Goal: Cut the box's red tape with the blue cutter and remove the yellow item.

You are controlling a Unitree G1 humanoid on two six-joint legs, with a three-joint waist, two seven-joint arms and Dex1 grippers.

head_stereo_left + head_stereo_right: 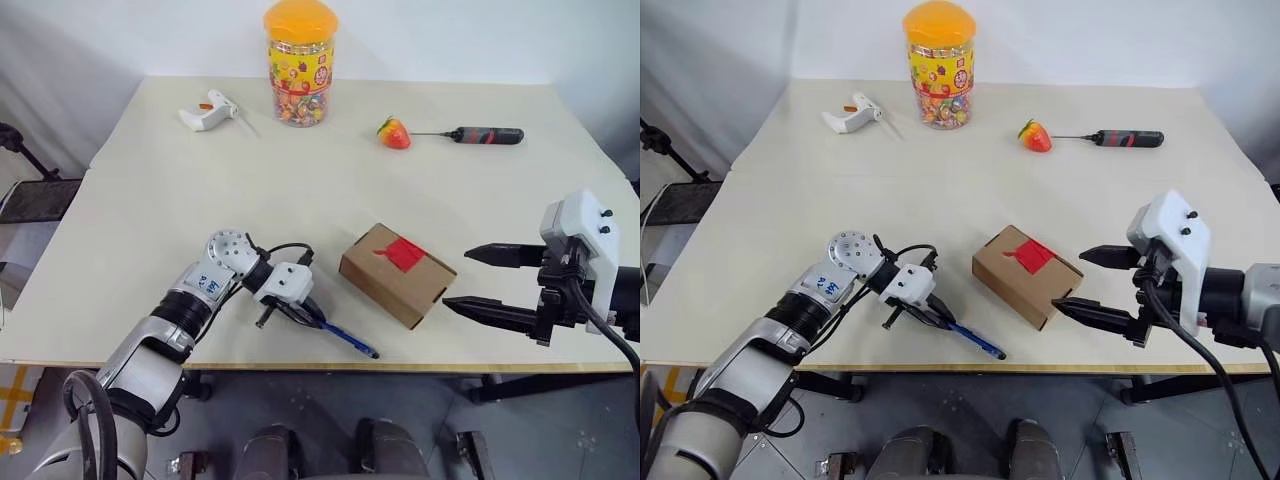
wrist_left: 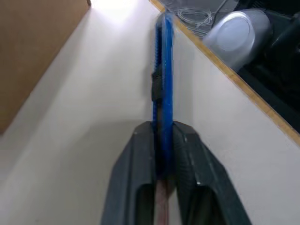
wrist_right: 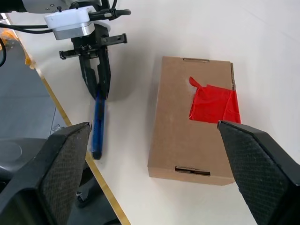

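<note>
While the box sits shut near the table's front edge, its red tape runs unbroken over the top and down the far side, one corner curled up, so the cut has not begun. Nothing of the yellow item can be seen; it is presumably inside, though that is a guess.

Just beside the box, on the robot's left, the blue cutter lies flat along the table edge. The left gripper has its two black fingers pinched narrow on one end of it, the rest of the cutter sticking out past the fingertips. Taking it at the end likely leaves the working length free to reach the tape. In the left wrist view the cutter rests on the surface, so it looks grasped but not lifted. Its tip is too thin and blurred to tell whether a blade is out.

On the other side of the box, the right gripper hovers with fingers spread wide and nothing between them, aimed at the box's near end, probably ready to steady it.

Well apart at the back stand a candy jar, a white tool, a strawberry and a screwdriver, none touched.
</note>
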